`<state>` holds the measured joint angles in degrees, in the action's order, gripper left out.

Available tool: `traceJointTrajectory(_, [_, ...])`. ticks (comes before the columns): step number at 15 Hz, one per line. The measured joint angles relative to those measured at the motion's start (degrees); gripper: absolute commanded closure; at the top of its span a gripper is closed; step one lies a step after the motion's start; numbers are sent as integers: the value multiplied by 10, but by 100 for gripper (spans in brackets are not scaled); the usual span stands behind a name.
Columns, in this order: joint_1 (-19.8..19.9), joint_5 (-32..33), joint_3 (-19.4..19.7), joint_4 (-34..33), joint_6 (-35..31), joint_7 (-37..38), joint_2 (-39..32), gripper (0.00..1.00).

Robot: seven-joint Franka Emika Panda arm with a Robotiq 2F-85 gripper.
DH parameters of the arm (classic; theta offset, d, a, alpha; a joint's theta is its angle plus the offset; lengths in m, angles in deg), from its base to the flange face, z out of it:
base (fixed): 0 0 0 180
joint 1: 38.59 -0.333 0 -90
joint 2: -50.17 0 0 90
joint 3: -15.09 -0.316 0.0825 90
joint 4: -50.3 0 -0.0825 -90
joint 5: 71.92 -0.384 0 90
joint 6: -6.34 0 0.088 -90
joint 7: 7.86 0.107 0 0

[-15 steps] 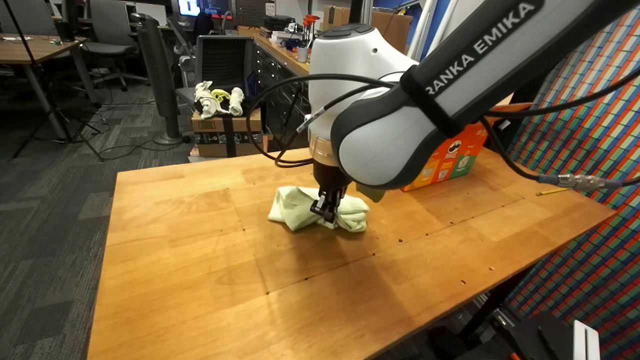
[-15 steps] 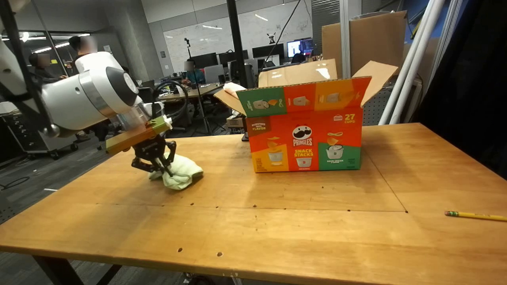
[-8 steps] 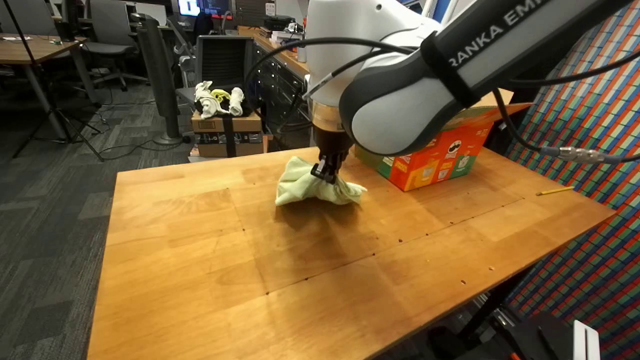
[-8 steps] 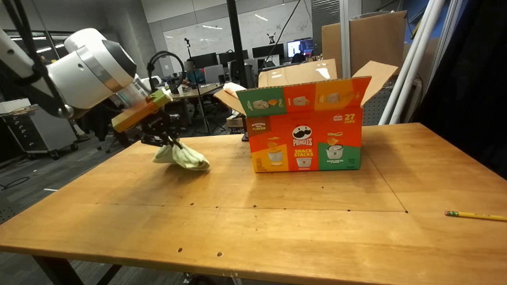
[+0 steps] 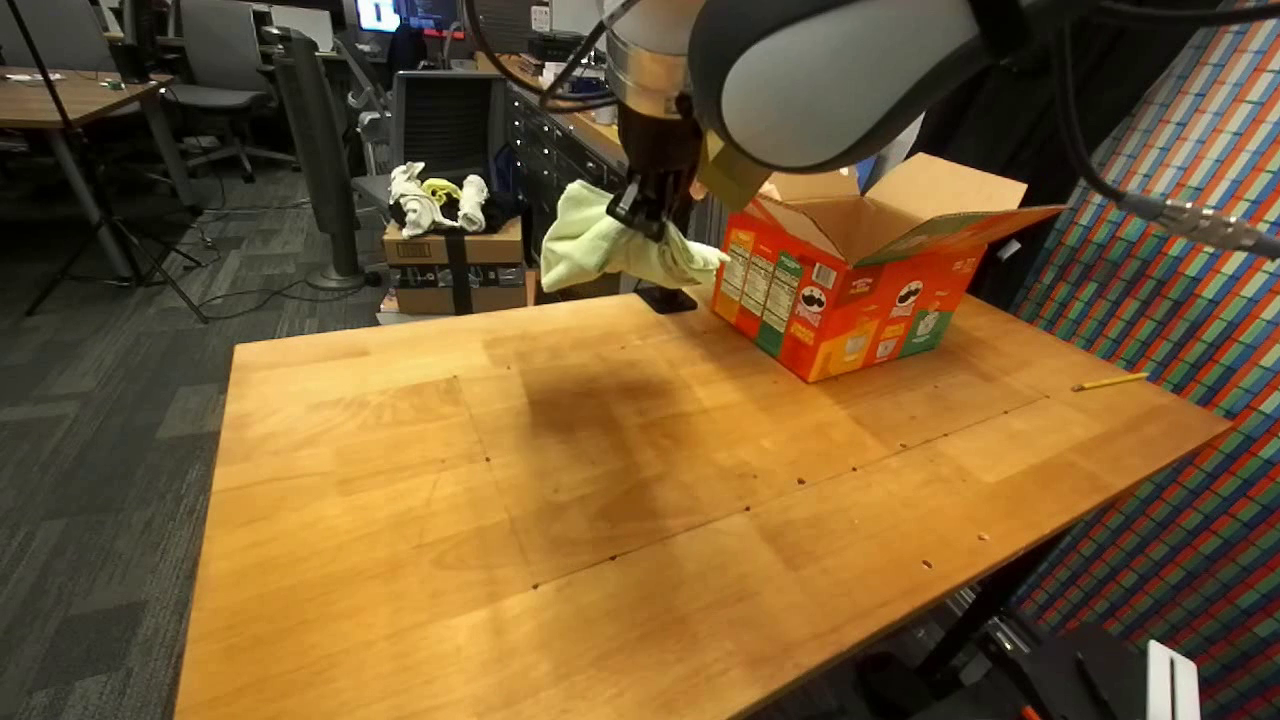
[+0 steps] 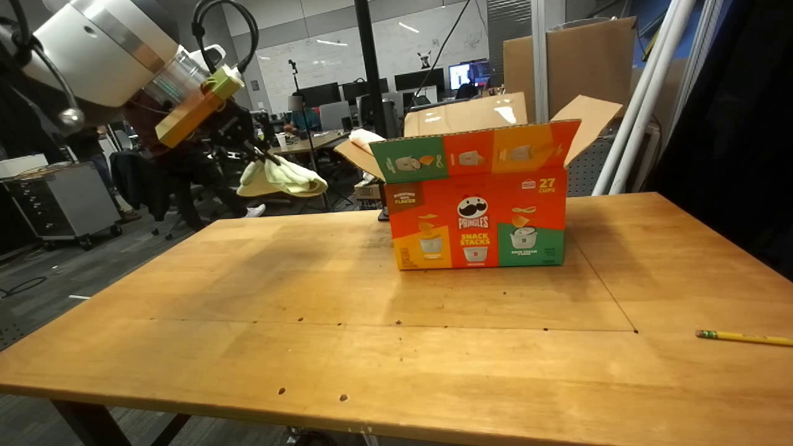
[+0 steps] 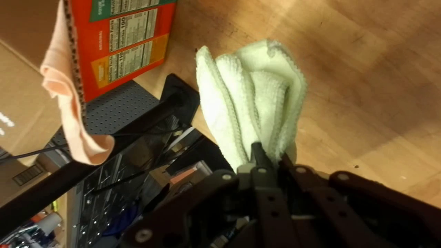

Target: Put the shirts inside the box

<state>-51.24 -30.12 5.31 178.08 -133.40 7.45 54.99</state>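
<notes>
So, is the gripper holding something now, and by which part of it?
Yes. The gripper holds the yellow-green shirt near the middle of its bunched cloth, with folds sticking out on both sides. Which part of the garment this is cannot be told.

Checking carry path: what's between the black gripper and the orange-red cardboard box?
In the wrist view: the pale green cloth shirt held by the gripper, then, lower down, wooden tabletop and a black post's flat foot before the box.
</notes>
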Motion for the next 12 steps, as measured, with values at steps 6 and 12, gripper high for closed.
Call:
traceJointTrajectory(6, [36, 22, 3, -34, 5, 40, 15, 94])
traceJointTrajectory(12, [81, 22, 21, -90, 9, 66, 15, 94])
